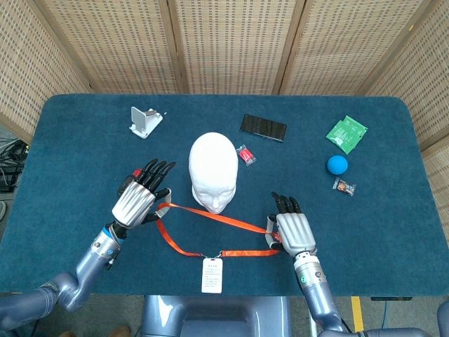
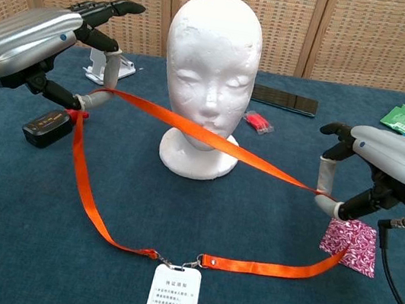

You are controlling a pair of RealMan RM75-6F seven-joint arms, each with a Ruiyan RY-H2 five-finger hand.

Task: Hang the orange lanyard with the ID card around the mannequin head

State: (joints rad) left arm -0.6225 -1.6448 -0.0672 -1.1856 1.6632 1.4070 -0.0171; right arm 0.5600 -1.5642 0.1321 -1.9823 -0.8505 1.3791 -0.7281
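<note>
Both hands grasp the orange lanyard (image 2: pixel 212 140): the left hand (image 2: pixel 31 44) pinches it at the chest view's left edge, the right hand (image 2: pixel 388 170) at the right. The strap stretches taut across the chin of the mannequin head (image 2: pixel 209 76) at frame centre. The ID card (image 2: pixel 171 300) lies on the blue table (image 2: pixel 33 249) at the bottom centre.

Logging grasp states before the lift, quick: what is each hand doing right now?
Left hand: holding the orange lanyard, pinched in its fingers.
Right hand: holding the same lanyard at its other side.
</note>
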